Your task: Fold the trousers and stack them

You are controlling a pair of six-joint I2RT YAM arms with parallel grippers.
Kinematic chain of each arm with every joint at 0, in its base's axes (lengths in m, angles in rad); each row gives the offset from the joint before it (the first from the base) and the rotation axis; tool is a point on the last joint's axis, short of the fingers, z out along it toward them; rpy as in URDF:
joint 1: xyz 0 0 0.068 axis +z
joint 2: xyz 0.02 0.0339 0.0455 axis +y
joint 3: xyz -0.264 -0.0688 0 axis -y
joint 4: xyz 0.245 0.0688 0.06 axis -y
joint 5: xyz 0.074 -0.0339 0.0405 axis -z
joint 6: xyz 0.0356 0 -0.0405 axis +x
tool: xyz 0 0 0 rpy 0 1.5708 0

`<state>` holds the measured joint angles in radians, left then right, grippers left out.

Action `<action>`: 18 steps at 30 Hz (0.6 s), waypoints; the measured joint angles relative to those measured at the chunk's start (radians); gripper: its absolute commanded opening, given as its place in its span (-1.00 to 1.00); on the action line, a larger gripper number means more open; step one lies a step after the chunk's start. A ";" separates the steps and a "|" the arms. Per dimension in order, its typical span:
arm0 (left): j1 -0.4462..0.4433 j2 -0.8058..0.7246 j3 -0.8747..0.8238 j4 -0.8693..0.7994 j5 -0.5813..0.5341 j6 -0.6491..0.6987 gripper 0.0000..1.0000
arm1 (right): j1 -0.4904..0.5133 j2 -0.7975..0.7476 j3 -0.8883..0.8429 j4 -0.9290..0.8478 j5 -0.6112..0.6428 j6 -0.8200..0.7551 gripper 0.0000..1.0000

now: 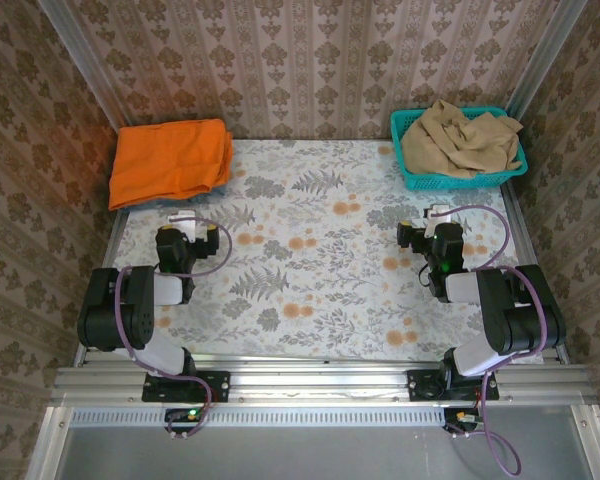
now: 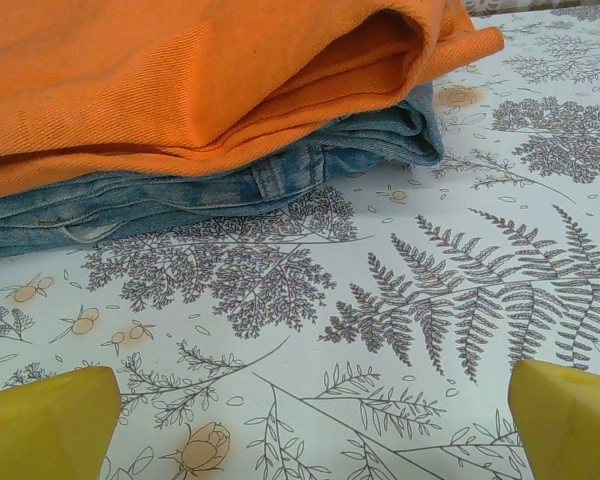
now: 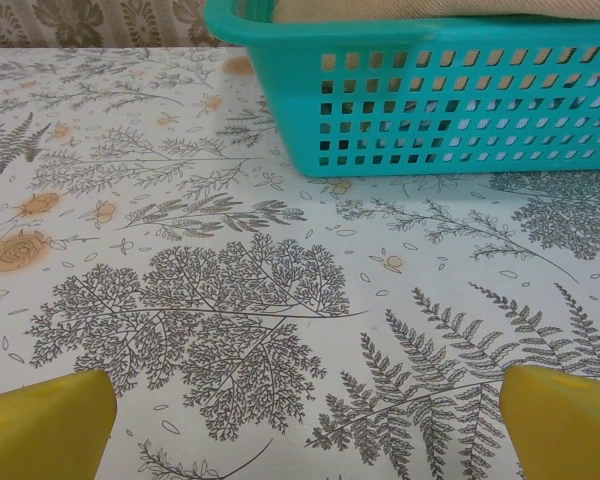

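At far left we count one folded orange garment (image 1: 170,162) lying on one blue denim piece (image 2: 280,180); just near of it the left gripper (image 2: 305,425) hangs low over the flowered table (image 1: 310,280), jaws wide apart. Further right, the right gripper (image 3: 305,425) also has its jaws wide apart, facing one teal basket (image 3: 430,120) in the far right corner. In that basket we see the one pair of trousers (image 1: 460,140), crumpled in a heap.

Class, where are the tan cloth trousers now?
The tan cloth trousers lie crumpled in the teal plastic basket at the table's far right corner, beyond the right gripper.
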<state>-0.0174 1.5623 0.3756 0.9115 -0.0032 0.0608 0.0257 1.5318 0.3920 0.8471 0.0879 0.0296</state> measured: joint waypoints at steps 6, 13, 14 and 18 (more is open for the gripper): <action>-0.002 0.000 0.000 -0.001 -0.015 0.000 1.00 | -0.007 0.000 0.000 -0.002 -0.014 0.000 1.00; -0.063 -0.293 0.067 -0.318 -0.145 -0.018 1.00 | 0.087 -0.110 0.126 -0.307 0.115 -0.008 1.00; -0.076 -0.359 0.105 -0.391 -0.155 -0.040 1.00 | 0.115 -0.147 0.188 -0.392 0.143 -0.006 1.00; -0.105 -0.576 0.256 -0.667 -0.204 -0.216 1.00 | 0.188 -0.251 0.478 -0.676 0.209 0.055 1.00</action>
<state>-0.1226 0.9859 0.6319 0.2443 -0.2070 -0.1555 0.2138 1.2812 0.8696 0.1715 0.2970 0.0849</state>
